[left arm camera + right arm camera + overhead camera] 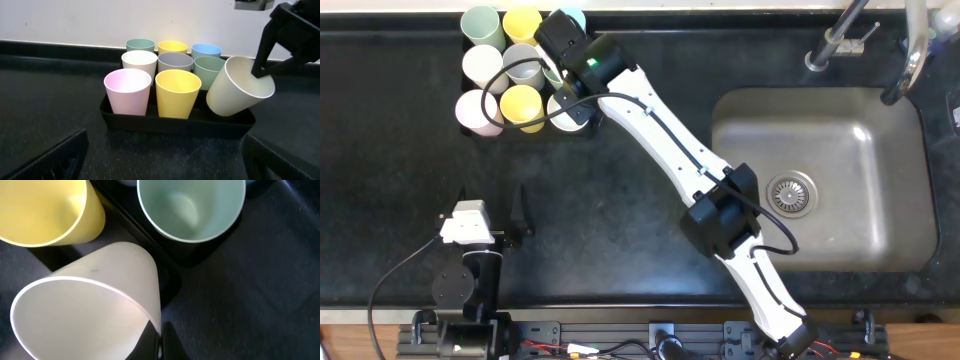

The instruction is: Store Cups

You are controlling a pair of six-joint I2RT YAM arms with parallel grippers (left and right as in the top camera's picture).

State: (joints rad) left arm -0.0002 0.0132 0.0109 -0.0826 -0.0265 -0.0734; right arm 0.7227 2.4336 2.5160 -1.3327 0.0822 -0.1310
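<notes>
1. Cups (175, 62) occupy a black tray (175, 125) that sits on the dark desk (420, 170), near its back edge and well apart from the sink (720, 110).
2. Eight of them stand upright, mouths up, in three rows.
   - Back row: pale green cup (140, 46), back yellow cup (172, 47), blue cup (206, 50).
   - Middle row: white cup (139, 62), grey cup (175, 66), green cup (210, 67).
   - Front row: pink cup (127, 92), front yellow cup (178, 95).
3. The ninth, a cream cup (235, 92), is at the tray's free front corner, just beside the front yellow cup and the green cup. It is tilted, with its mouth leaning outward, away from the other cups. Its lower end sits behind the tray's front wall; whether the base rests on the tray floor cannot be told.
4. The right arm reaches diagonally across the desk from its base to the tray. The right tool (261, 70) is clenched on the rim of the cream cup, one finger outside the wall and one inside the mouth.
5. The left arm is folded near its base, well apart from the tray. The left tool (165, 150) is released: its two fingers are spread wide with nothing between them, pointing toward the tray.
6. The sink lies on the right arm's side of the desk, with a faucet (840, 35) at its back edge.
</notes>
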